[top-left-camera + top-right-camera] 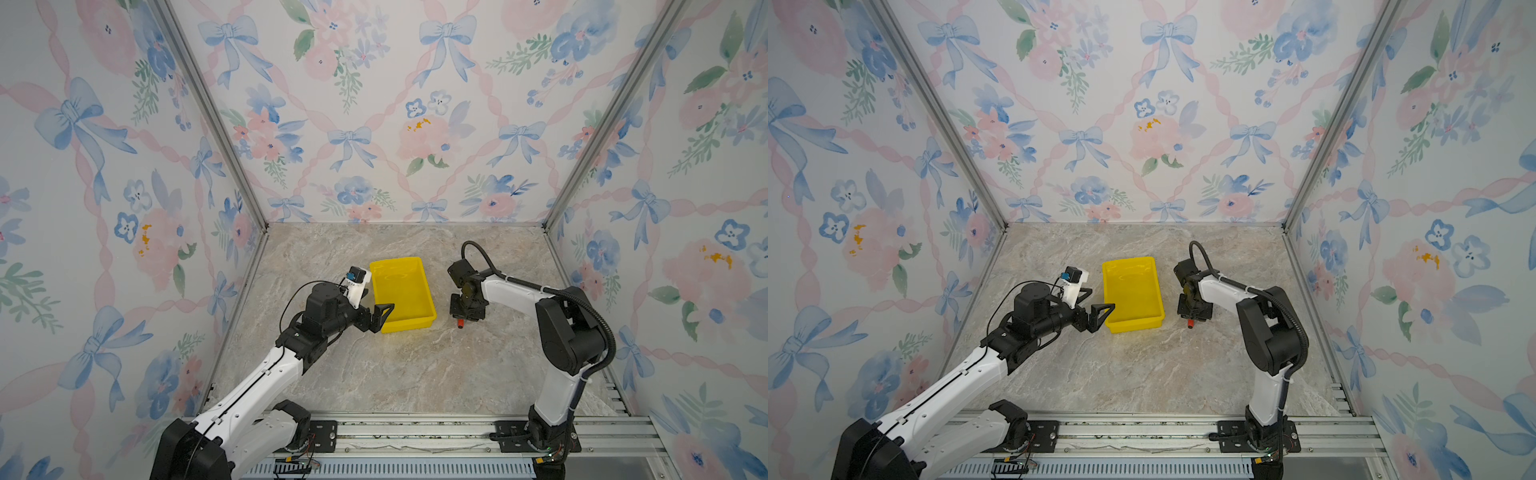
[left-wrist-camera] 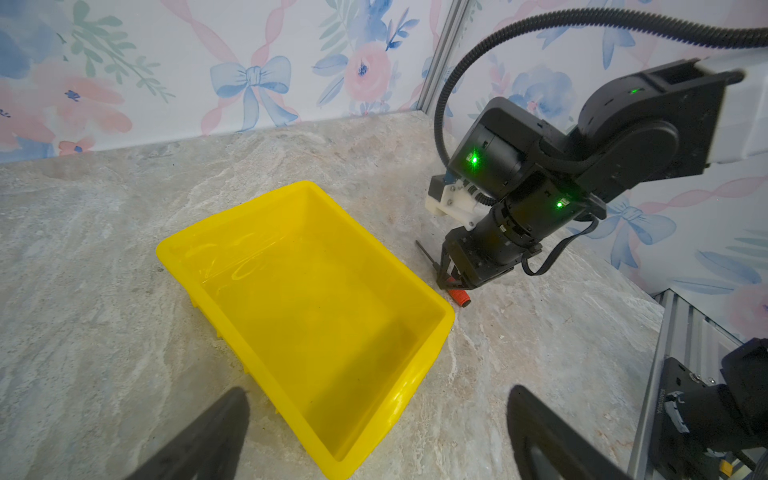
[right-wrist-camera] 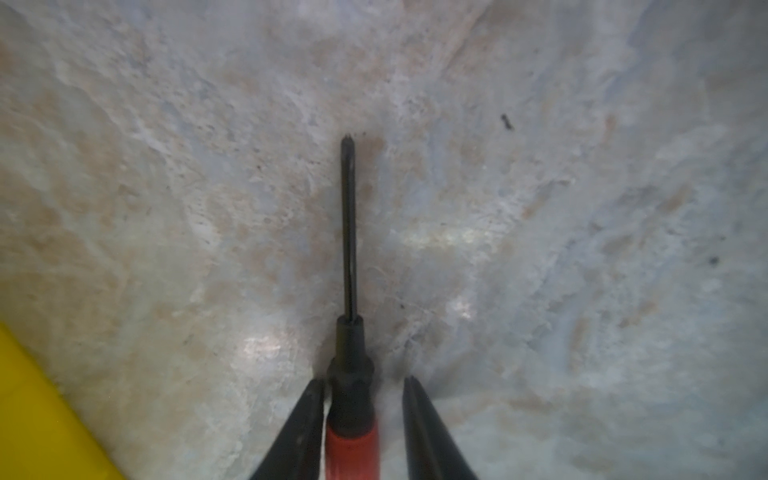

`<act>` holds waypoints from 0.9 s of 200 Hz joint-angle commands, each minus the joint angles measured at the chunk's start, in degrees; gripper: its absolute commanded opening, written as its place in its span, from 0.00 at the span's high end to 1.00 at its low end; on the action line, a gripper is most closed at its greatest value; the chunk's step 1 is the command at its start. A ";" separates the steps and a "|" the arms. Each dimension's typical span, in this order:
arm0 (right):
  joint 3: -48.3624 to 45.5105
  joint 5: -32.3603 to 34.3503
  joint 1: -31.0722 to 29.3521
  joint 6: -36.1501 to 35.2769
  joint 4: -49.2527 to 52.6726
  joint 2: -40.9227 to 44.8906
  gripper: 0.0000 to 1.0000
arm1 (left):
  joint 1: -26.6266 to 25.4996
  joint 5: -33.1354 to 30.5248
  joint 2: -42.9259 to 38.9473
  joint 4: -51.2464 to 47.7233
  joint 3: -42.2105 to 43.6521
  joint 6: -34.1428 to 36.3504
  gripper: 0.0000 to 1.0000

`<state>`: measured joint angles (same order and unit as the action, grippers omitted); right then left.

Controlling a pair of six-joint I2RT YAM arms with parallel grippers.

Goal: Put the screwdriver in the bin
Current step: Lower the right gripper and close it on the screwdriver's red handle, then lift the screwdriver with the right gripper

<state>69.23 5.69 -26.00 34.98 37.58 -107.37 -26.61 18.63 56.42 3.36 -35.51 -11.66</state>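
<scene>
One screwdriver [image 3: 350,332] within right gripper [image 3: 365,381], beside bin [image 1: 409,325]

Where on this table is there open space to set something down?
Widest bare patch: the table front, between the front rail and the bin. Also free: the strip between bin and back wall. Crowded: the bin's left wall, by the left end effector, and its right side, where the right end effector straddles the screwdriver.
</scene>
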 commanded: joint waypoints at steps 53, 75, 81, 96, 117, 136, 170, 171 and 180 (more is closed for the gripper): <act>-3.50 1.14 -0.43 -0.44 0.79 -0.26 0.82 | -0.65 -2.77 -2.52 1.04 2.36 -0.40 0.03; -4.76 0.95 -0.58 -0.76 -0.84 1.21 0.89 | -0.75 -3.55 -3.59 0.84 2.98 -0.69 0.03; -4.80 0.90 -0.76 -1.00 -1.03 1.70 0.92 | -0.75 -3.75 -3.89 0.91 3.15 -0.73 0.03; -4.10 1.65 -1.74 -2.22 -0.95 2.62 0.95 | -0.72 -4.17 -4.54 0.86 3.71 -1.10 0.03; -2.33 3.46 -2.96 -3.34 0.35 3.63 0.98 | -0.72 -4.83 -5.42 0.95 4.40 -1.51 0.03; -2.34 3.46 -3.01 -2.43 0.48 5.16 0.99 | -0.73 -5.10 -5.97 1.16 5.08 -1.61 0.03; -1.26 4.74 -3.43 -1.61 4.40 8.41 1.00 | -0.73 -5.00 -5.59 1.59 5.57 -1.75 0.03; -1.23 4.71 -3.48 -1.64 4.46 8.50 1.00 | -0.72 -4.96 -5.56 1.58 5.59 -1.77 0.03; -0.82 4.96 -3.65 -1.84 5.30 9.42 1.00 | -0.72 -5.01 -5.29 1.64 5.62 -1.61 0.03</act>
<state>66.52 8.64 -28.95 32.99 38.06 -101.62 -27.05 14.09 51.05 3.57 -30.74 -12.73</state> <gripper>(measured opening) 0.177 0.972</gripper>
